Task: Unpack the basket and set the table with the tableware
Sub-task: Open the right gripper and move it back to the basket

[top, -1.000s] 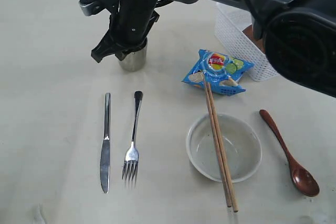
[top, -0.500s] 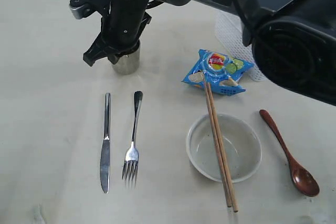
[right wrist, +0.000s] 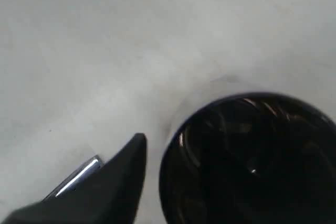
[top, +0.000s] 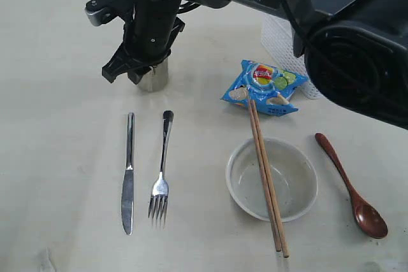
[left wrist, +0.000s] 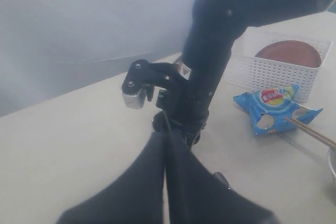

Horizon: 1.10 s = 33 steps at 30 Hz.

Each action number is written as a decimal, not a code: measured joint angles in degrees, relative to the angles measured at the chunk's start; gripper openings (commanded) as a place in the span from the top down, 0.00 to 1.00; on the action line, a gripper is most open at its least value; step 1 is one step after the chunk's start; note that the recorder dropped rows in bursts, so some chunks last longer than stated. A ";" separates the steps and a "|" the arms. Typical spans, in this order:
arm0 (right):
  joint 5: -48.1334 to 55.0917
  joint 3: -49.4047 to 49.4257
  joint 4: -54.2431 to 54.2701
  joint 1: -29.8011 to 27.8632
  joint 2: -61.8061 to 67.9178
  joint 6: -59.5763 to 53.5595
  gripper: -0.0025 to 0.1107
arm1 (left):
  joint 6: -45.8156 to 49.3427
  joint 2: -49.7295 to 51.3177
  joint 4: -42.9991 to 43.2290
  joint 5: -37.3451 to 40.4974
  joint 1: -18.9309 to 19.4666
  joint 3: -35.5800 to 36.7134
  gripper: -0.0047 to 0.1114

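Outside view: your right gripper hangs over the steel cup on the table. Left wrist view: your left gripper is pinched together, holding nothing, and the basket beyond holds the plate. Right wrist view: one finger stands just off the cup's rim. The other is hidden, so you cannot tell the jaw width.

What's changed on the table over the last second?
The right end effector carried the steel cup a little leftward, and its finger now stands off the cup's wall, so it seems to be letting go. The knife, fork, bowl, chopsticks, spoon and snack bag stayed put.
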 measured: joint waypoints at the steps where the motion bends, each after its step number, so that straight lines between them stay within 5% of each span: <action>1: 0.09 0.00 0.00 0.00 0.00 0.00 0.46 | -0.10 0.00 0.00 0.00 0.00 0.00 0.96; 17: 0.63 0.00 -2.54 0.00 -8.38 4.02 0.46 | -0.10 0.00 0.22 -0.41 0.00 0.00 0.96; 20: 3.65 0.00 -6.00 0.00 -11.52 7.23 0.47 | -0.21 0.00 0.22 -0.41 0.00 0.00 0.96; 26: 8.40 2.36 -20.74 0.00 -17.59 17.31 0.66 | -0.33 0.00 0.22 -0.41 0.00 0.00 0.96; 33: 7.00 14.18 -26.99 -6.20 -27.52 25.28 0.63 | -0.33 0.00 0.22 -0.41 0.00 0.00 0.96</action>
